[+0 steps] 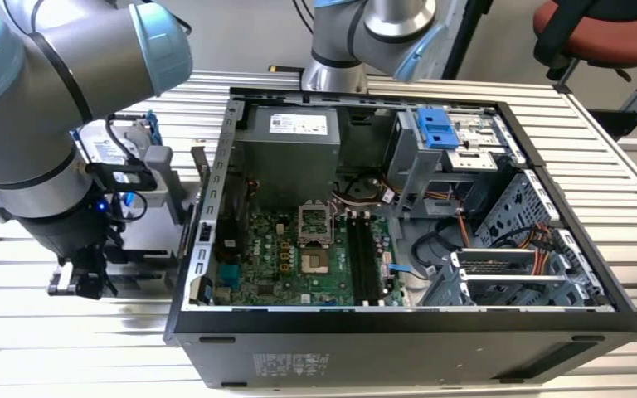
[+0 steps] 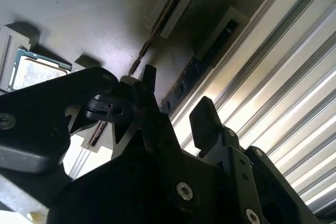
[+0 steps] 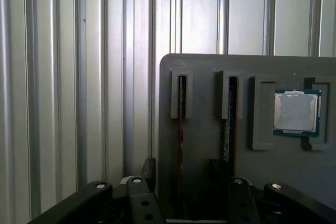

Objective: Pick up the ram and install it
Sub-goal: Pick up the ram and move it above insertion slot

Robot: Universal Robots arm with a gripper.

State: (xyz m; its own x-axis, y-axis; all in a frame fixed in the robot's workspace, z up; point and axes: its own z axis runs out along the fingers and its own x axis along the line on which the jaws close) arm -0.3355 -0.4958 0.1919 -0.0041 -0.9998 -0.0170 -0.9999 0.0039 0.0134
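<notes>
- The grey tray (image 3: 210, 69) lies on the ribbed bench (image 1: 75, 356), at the exterior view's left of the open computer case (image 1: 407, 344). Bare bench runs along the tray's edge, and a gap separates the claw (image 1: 75, 282) from the case wall.
- Two sticks stand on edge in neighbouring tray slots. The brownish ram stick (image 3: 181, 124) is nearest the tray's edge and the dark ram stick (image 3: 227, 129) is beside it. A processor chip (image 3: 295, 111) sits further in.
- The claw is spread wide and grips nothing, and its fingers (image 3: 148, 171) hang close over the sticks' ends. The first wrist view lines the brownish stick up between them, and the second wrist view lines up the dark one. Which stick the claw straddles cannot be told.
- The arm (image 1: 42, 149) bends at the elbow with its wrist pointing down and the claw low near the bench.
</notes>
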